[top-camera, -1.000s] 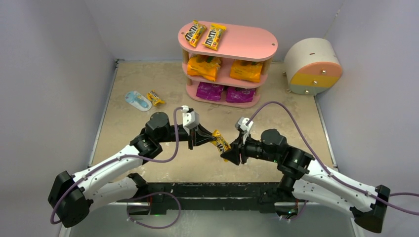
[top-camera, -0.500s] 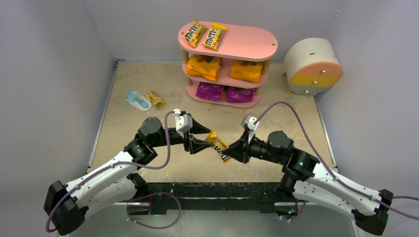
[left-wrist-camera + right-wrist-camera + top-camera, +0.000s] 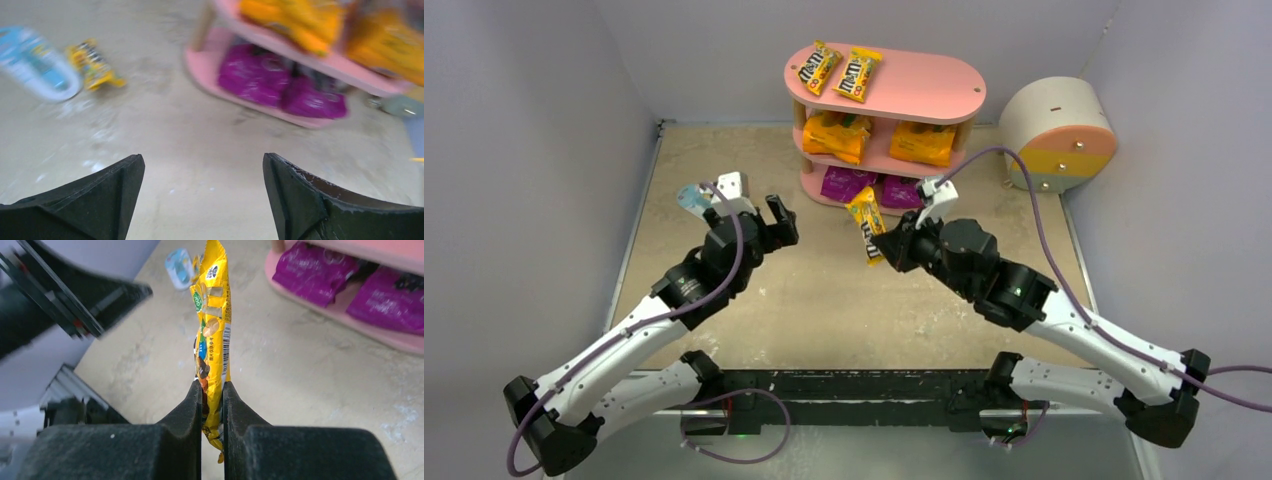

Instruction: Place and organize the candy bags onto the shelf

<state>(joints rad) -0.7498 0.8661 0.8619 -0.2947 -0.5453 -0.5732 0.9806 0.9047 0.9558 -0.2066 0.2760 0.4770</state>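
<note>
The right gripper (image 3: pixel 211 388) clamps a yellow packet (image 3: pixel 212 315) by one end in the air just in front of the shelf (image 3: pixel 924 95), probably to set it on top, while the left gripper (image 3: pixel 202 165), spread and empty, hangs near the loose packet (image 3: pixel 738 197) left of the shelf.

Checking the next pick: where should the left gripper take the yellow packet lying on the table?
Probably from above, pinching across the packet's narrow width near the end away from the blue-white item: it lies flat, with that item close beside it.
</note>
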